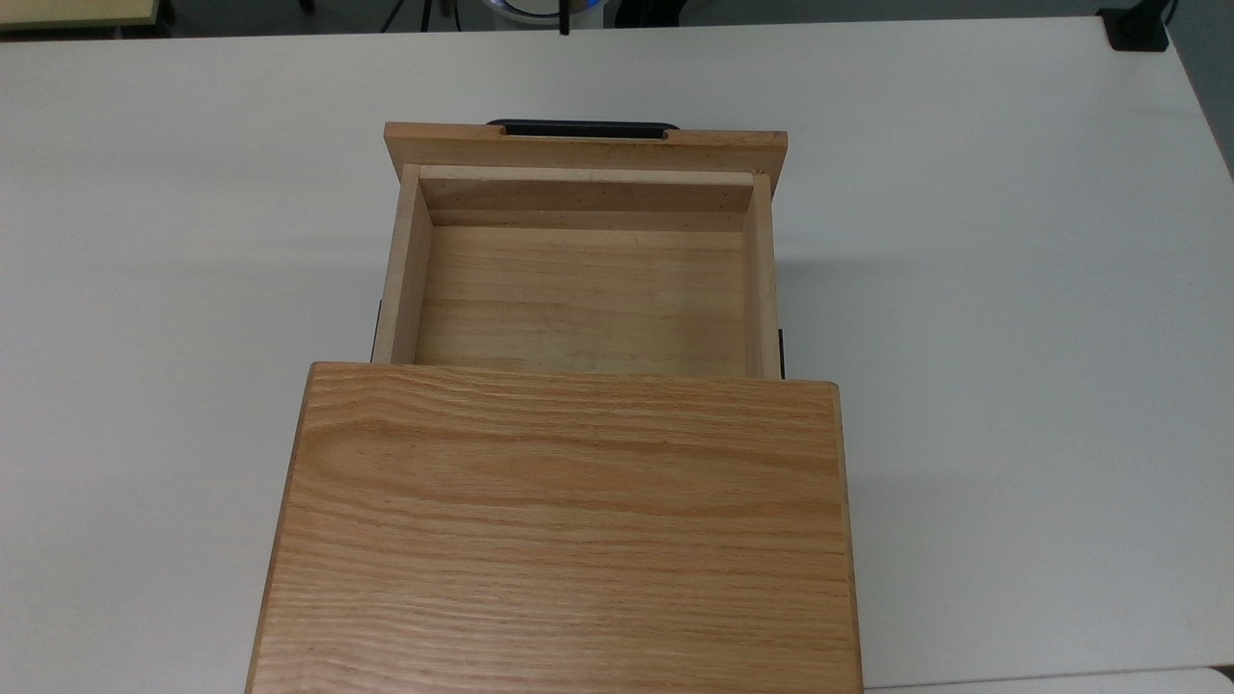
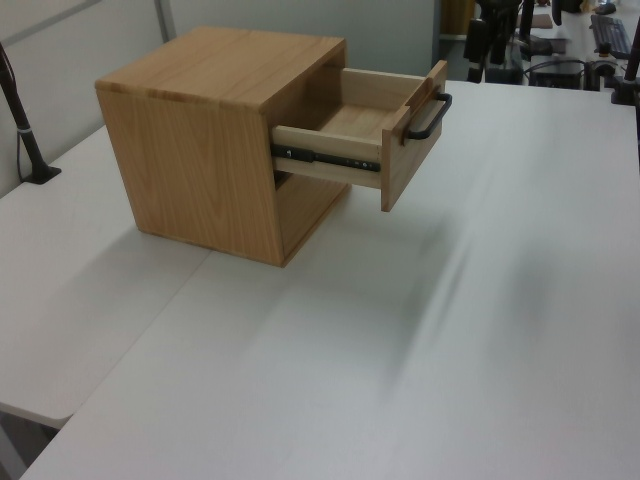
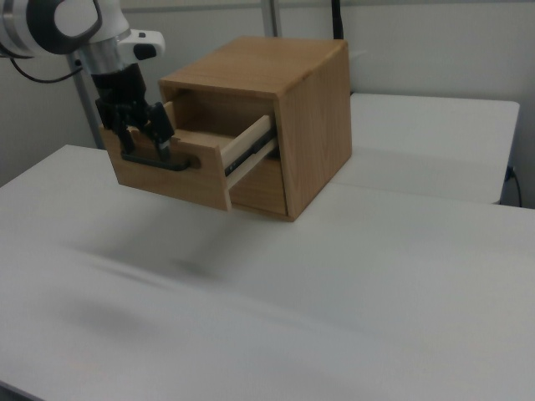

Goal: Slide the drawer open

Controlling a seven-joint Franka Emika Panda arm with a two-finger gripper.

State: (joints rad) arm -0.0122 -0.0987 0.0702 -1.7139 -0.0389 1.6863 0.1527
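At the right view's left, we see the gripper (image 3: 140,134) hanging from the arm clear of the handle (image 3: 159,161), its two fingers spread and holding nothing. They are clear of the bar.

Next to the right comes the drawer (image 3: 180,171). It is pulled well out of the cabinet (image 3: 313,117), and the rail (image 3: 251,150) is bared along its side. From the top view we look straight down into its bare wooden floor. We judge the opening as good as done.

What worries us from here is mostly the gripper going back to the bar. If a finger catches under the handle as the arm goes up, it could lift the front panel and rock the cabinet on the table (image 3: 334,292). A nudge against the panel could slide the drawer back in and undo the work. A further pull could run the rail to its stop, and the whole cabinet, which seems only to stand loose on the table, might then be dragged toward the right view's left. Staying up and away from the panel would avoid all three.
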